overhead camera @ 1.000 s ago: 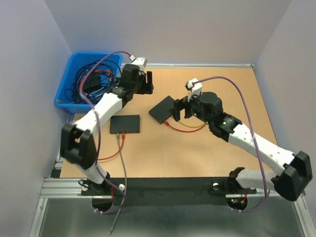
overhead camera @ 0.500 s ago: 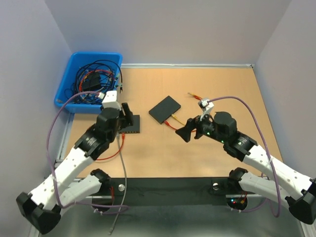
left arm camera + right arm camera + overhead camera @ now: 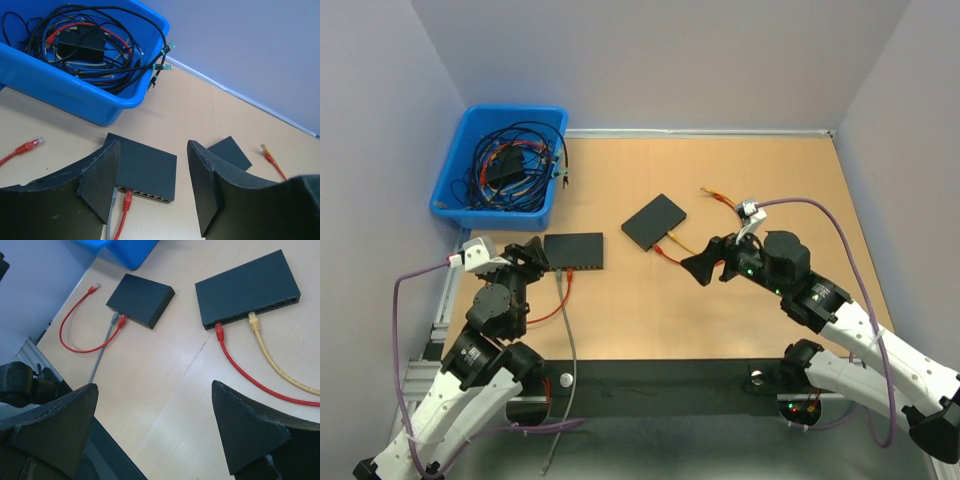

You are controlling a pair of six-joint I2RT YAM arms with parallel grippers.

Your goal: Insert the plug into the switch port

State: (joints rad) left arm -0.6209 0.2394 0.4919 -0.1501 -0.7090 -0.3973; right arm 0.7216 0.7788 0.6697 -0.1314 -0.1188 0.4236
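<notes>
Two black switches lie on the table: the left switch [image 3: 573,251] [image 3: 145,167] [image 3: 140,299] with a grey plug [image 3: 114,197] and a red plug [image 3: 127,199] in its front ports, and the right switch [image 3: 654,221] [image 3: 247,287] with a red plug [image 3: 218,330] and a yellow plug [image 3: 253,319] in its ports. My left gripper [image 3: 533,256] [image 3: 153,150] is open and empty, just left of the left switch. My right gripper [image 3: 702,265] [image 3: 154,387] is open and empty, near-right of the right switch.
A blue bin [image 3: 455,190] [image 3: 75,95] full of tangled cables stands at the far left. A loose red plug [image 3: 30,145] [image 3: 92,288] ends the red cable's loop left of the left switch. Another loose plug [image 3: 712,193] [image 3: 267,152] lies right of the right switch.
My left arm has pulled back from beside the bin to the near left of the left switch. My right arm has drawn back from the right switch toward the near side.
</notes>
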